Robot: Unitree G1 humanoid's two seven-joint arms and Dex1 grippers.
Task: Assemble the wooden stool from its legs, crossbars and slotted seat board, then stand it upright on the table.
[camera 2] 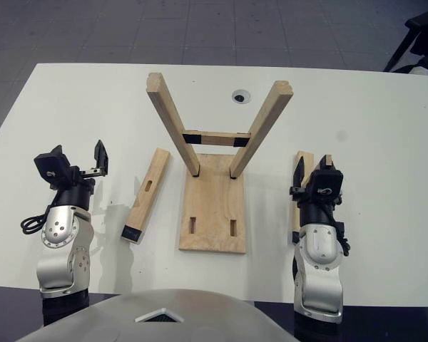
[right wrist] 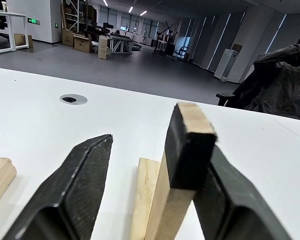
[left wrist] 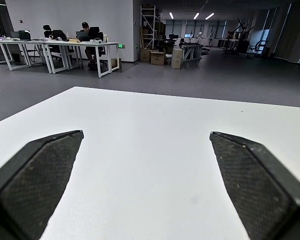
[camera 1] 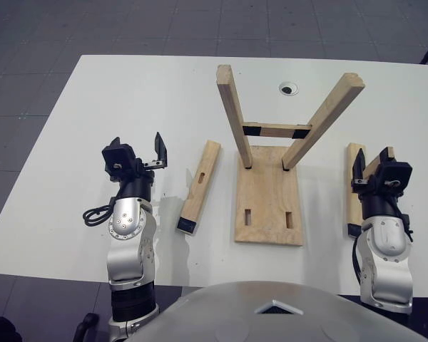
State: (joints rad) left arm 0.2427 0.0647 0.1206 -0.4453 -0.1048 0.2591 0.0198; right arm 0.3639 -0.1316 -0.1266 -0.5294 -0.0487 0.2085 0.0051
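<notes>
**Stool half built: second pair of legs not yet fitted**

Seat board (camera 1: 267, 196) lies flat on the bench (camera 1: 128, 92), between my two claws and inboard of each. Two standing legs (camera 1: 233, 114) are seated in its far slots, beyond both claws. They lean apart and are tied by a crossbar (camera 1: 277, 130). The near slots (camera 1: 247, 217), on the edge level with my claws, are empty.

A loose leg (camera 1: 200, 187) lies flat just inboard of my left claw (camera 1: 139, 151), between it and the board. A second loose leg (camera 1: 354, 189) lies flat right under my right claw (camera 1: 373, 164). A short bar (right wrist: 187, 145) with a black end rises tilted between that claw's fingers (right wrist: 225, 200). It leans on one finger, with a clear gap to the other.

Left claw: spread wide, holding nothing, above bare bench. Right claw: spread; the bar touches it but is not pinched.

My reading: roughly halfway, with the second leg-and-bar frame not yet in hand. The next move calls for letting go of the short bar, which is already set in the right loose leg. It then has to be joined to the left loose leg too before both legs' ends are lined up with the near slots and pressed in. Turning the stool upright comes last.
</notes>
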